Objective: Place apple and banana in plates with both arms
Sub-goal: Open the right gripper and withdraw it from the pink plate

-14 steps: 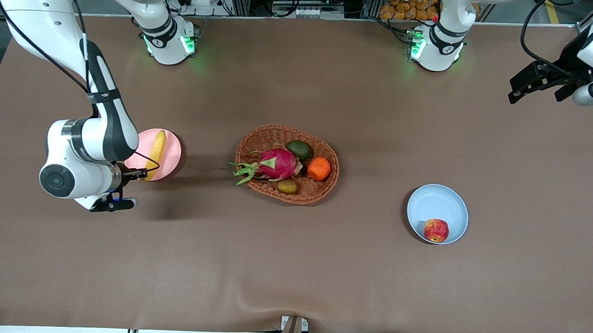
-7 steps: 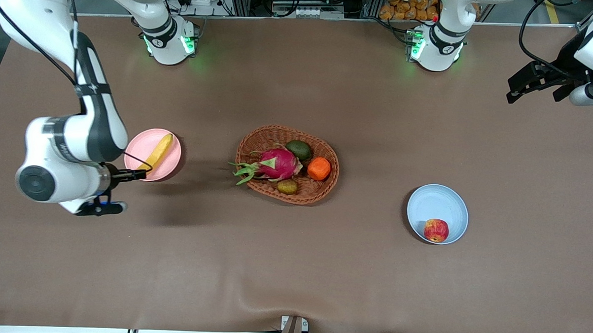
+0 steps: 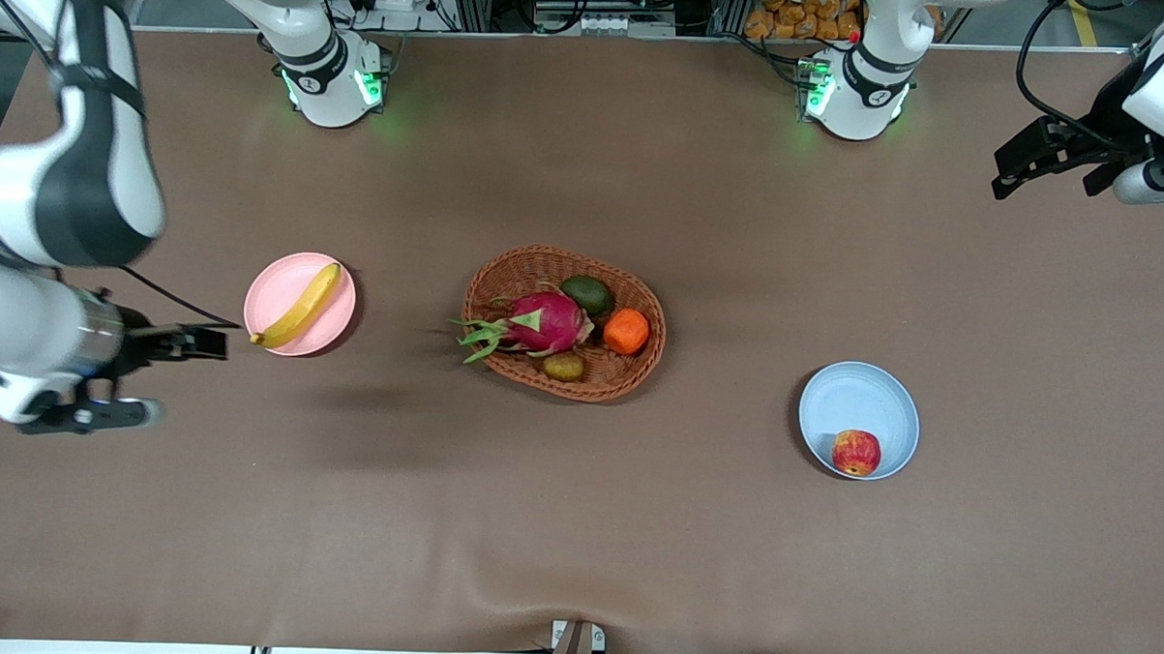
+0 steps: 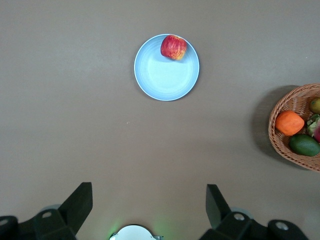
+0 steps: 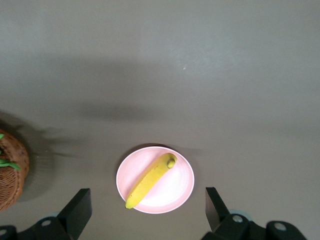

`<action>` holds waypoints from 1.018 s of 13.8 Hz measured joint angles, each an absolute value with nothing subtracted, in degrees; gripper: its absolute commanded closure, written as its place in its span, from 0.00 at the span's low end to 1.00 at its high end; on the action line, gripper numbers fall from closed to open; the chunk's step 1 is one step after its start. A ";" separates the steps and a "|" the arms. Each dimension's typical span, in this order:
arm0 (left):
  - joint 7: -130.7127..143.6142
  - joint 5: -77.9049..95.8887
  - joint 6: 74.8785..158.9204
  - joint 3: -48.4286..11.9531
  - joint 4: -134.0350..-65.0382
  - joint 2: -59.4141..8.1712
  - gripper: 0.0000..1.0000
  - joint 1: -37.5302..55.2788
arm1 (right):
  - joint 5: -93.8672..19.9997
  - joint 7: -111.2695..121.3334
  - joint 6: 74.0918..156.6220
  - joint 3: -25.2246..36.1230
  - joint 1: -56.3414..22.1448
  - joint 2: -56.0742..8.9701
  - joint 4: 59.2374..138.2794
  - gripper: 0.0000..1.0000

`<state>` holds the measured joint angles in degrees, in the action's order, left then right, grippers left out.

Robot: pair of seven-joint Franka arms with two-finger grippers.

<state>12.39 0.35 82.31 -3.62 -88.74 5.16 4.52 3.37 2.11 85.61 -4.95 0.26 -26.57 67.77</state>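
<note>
Front view: you see the worktop (image 3: 575, 520) from above, with both fruits already on their plates, so the task reads as done.
Worktop: it carries the basket at the middle and one plate toward each arm's end, so you can judge that each arm had a target within its own reach.
Basket (image 3: 565, 323): it holds the leftover fruit; the apple and banana are out of it.
Right arm: its claw (image 3: 189, 342) hangs over bare worktop just beside the pink plate, fingers spread and empty, as the right wrist view shows (image 5: 145, 212). It looks clear of the plate.
Left arm: its claw (image 3: 1019, 163) is up over the left arm's end of the worktop, well apart from the blue plate, fingers spread and empty (image 4: 147, 210). It waits.
Pink plate (image 3: 326, 323): it sits toward the right arm's end.
Blue plate (image 3: 855, 399): it sits toward the left arm's end, nearer the front camera than the basket.
Banana (image 3: 298, 305): it lies slantwise across the pink plate, one tip reaching the rim.
Apple (image 3: 855, 452): it rests in the blue plate against the rim nearest the front camera.
</note>
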 measured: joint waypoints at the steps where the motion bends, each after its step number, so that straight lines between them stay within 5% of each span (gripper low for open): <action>1: 12.39 0.35 82.20 -3.62 -88.76 5.17 0.00 4.52 | 3.36 2.22 83.58 -5.07 0.54 -25.02 66.46 0.00; 4: 12.39 0.35 82.03 -3.62 -88.77 5.19 0.00 4.50 | 2.41 1.68 75.78 -5.09 0.79 -17.35 66.47 0.00; 8: 12.39 0.18 81.43 -3.52 -88.73 5.25 0.00 4.29 | -1.32 -0.63 75.10 -1.46 1.24 -7.32 72.87 0.00; 14: 12.39 0.05 80.95 -2.84 -88.62 4.81 0.00 3.88 | -0.88 -3.92 84.07 -0.97 0.58 6.31 91.30 0.00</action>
<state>12.39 0.05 80.95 -2.84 -88.62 4.81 3.88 -0.88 -3.92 84.07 -0.97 0.58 6.31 91.30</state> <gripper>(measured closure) 0.000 0.000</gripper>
